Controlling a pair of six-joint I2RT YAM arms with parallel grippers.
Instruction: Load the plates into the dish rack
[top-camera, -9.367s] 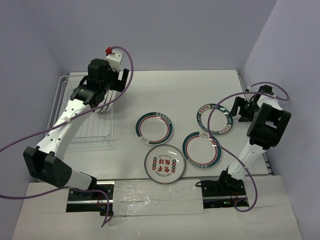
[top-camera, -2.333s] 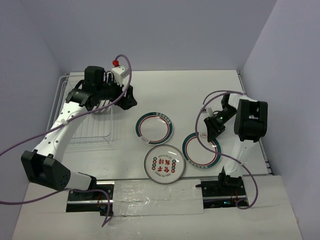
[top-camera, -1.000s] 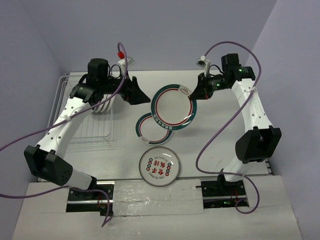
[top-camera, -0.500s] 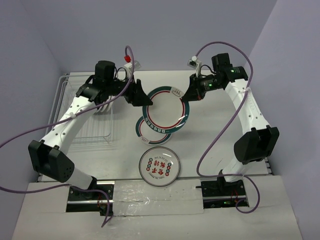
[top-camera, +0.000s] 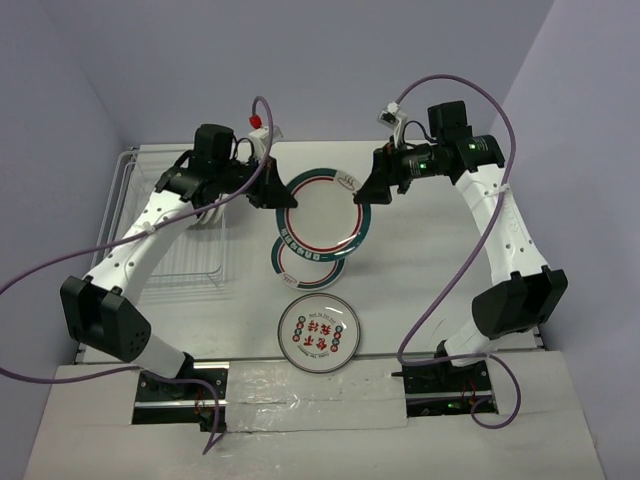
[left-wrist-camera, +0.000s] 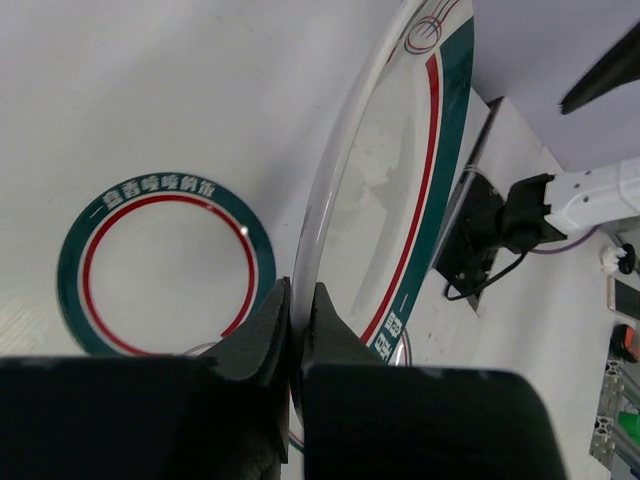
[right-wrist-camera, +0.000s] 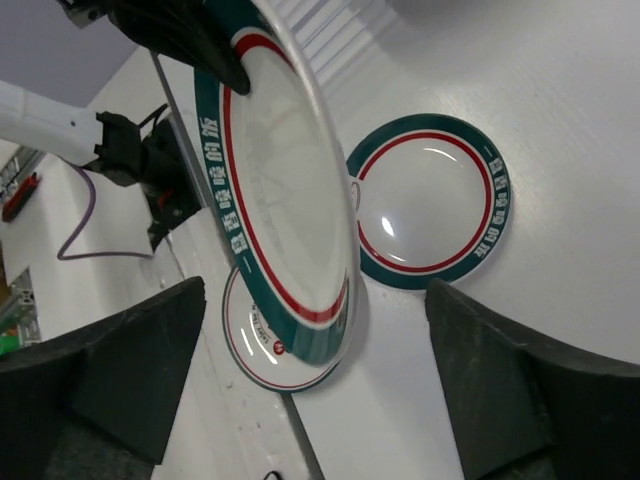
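The table (top-camera: 430, 290) is a flat white surface, enclosed by plain walls at the left, rear and right.

Items resting directly on it:
- A wire dish rack (top-camera: 180, 268) stands along the left edge.
- A green-rimmed plate (left-wrist-camera: 160, 265) with a thin red inner ring lies flat near the centre.
- A plate with red characters (top-camera: 318, 333) lies flat just beside it, toward the near edge.

The remaining surface at the right and rear is bare.
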